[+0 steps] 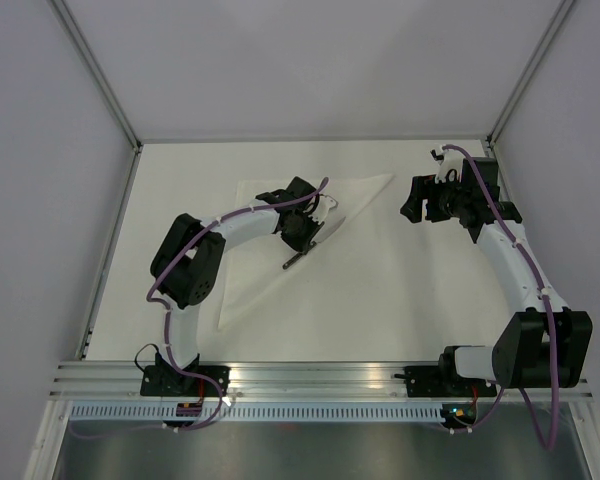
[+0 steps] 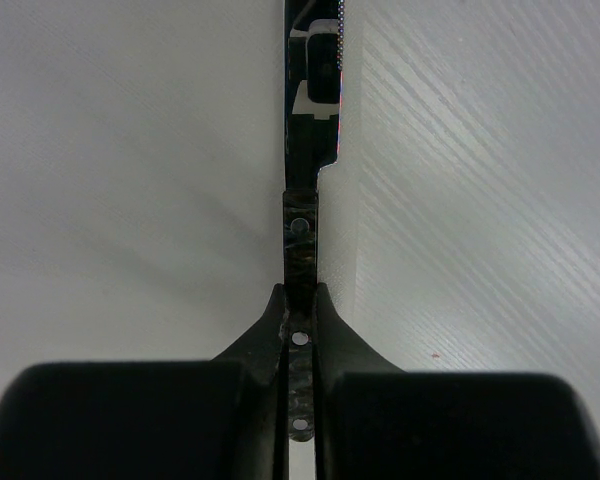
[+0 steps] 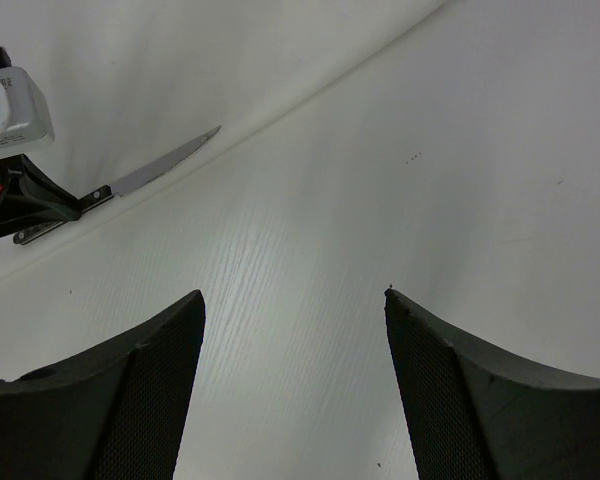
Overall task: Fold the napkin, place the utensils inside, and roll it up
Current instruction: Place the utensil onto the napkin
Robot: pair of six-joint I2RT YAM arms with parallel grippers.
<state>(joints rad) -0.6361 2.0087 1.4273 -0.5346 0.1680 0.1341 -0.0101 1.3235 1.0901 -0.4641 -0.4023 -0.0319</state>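
Observation:
The white napkin (image 1: 352, 196) lies folded into a triangle at the table's middle left. My left gripper (image 1: 302, 238) is over its long diagonal edge, shut on the handle of a dark knife (image 1: 294, 261). In the left wrist view the fingers (image 2: 270, 325) pinch the riveted handle (image 2: 300, 235); the serrated blade (image 2: 315, 90) runs along the napkin's (image 2: 130, 180) edge. My right gripper (image 1: 413, 200) is open and empty, right of the napkin, over bare table. Its view (image 3: 293, 295) shows the knife (image 3: 150, 175) and the napkin (image 3: 180, 60). No other utensil shows.
Pale walls with metal posts (image 1: 100, 80) close in the back and sides. An aluminium rail (image 1: 310, 375) runs along the near edge by the arm bases. The off-white tabletop (image 1: 400, 300) lies bare between the napkin and the right arm.

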